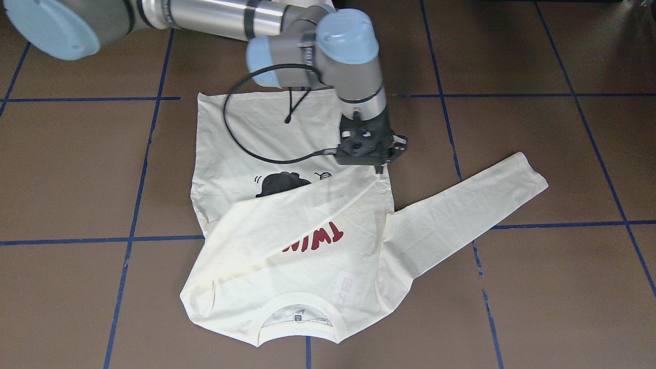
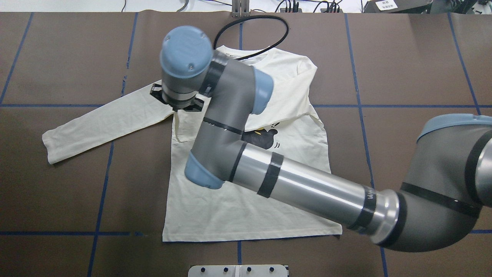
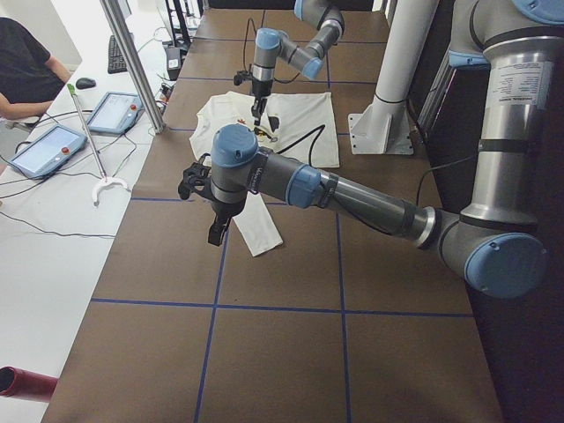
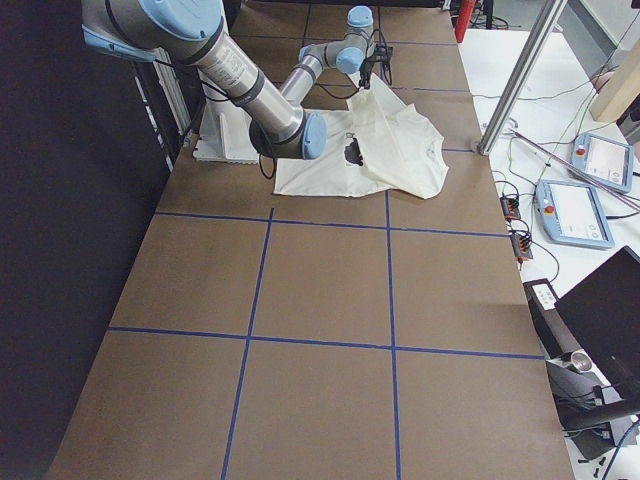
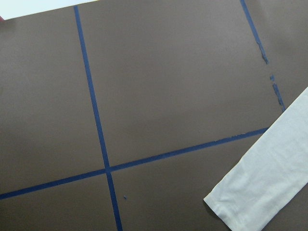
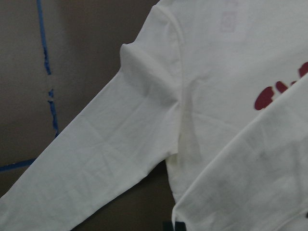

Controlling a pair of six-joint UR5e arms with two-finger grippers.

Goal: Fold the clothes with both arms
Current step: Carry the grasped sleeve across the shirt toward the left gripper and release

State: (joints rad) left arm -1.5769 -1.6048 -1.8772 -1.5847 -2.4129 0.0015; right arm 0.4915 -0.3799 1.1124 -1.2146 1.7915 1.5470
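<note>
The clothes are one cream-white long-sleeved shirt [image 1: 256, 133] lying face up on the brown table, its collar towards the operators' side. One sleeve [image 1: 307, 205] is drawn slantwise over the front and covers part of the black cat print [image 1: 282, 184] and the red letters [image 1: 328, 236]. My right gripper [image 1: 379, 169] is shut on that sleeve's cuff, held slightly off the cloth. The other sleeve [image 2: 100, 123] lies flat and stretched out. My left gripper [image 3: 214, 236] hovers beyond that sleeve's cuff [image 5: 269, 192]; I cannot tell if it is open or shut.
Blue tape lines [image 2: 107, 169] grid the table. The white pedestal base [image 3: 379, 123] stands by the shirt's hem. A black cable loop [image 2: 250, 23] hangs from my right arm. A side desk with control tablets [image 3: 48, 145], a metal post [image 3: 132, 62] and a seated person [image 3: 26, 70] borders the table.
</note>
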